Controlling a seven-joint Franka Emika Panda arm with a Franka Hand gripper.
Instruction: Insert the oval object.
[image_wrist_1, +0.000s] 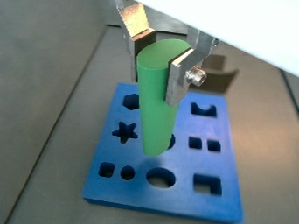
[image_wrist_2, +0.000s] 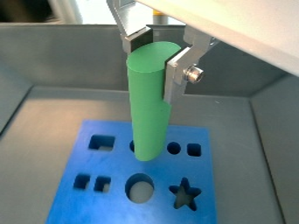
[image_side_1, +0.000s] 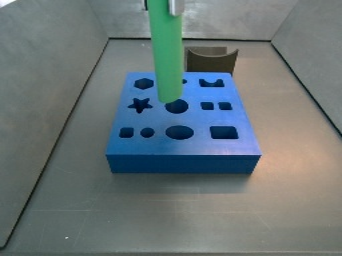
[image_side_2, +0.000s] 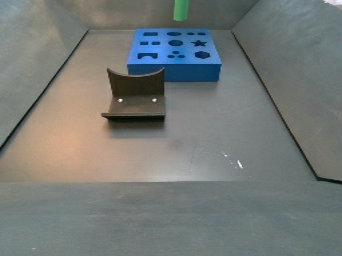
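Note:
The oval object, a long bright green rod (image_wrist_1: 156, 96), hangs upright between my gripper's (image_wrist_1: 160, 54) silver fingers, which are shut on its upper end. This shows in both wrist views; in a wrist view the gripper (image_wrist_2: 156, 59) holds the rod (image_wrist_2: 149, 105) the same way. The rod's lower end is just above the top of the blue block (image_wrist_1: 117, 184), over its middle holes. In a side view the rod (image_side_1: 166, 50) reaches down to a hole near the middle of the block (image_side_1: 181, 150). In a side view only its tip (image_side_2: 182, 10) shows above the block (image_side_2: 175, 62); the gripper is out of frame.
The blue block (image_wrist_2: 73, 162) has several shaped holes: star, round, square and others. A dark fixture (image_side_2: 134, 95) with a curved top edge stands on the floor beside the block; it also shows behind the block in a side view (image_side_1: 211, 58). Grey walls (image_side_1: 67, 120) surround the floor.

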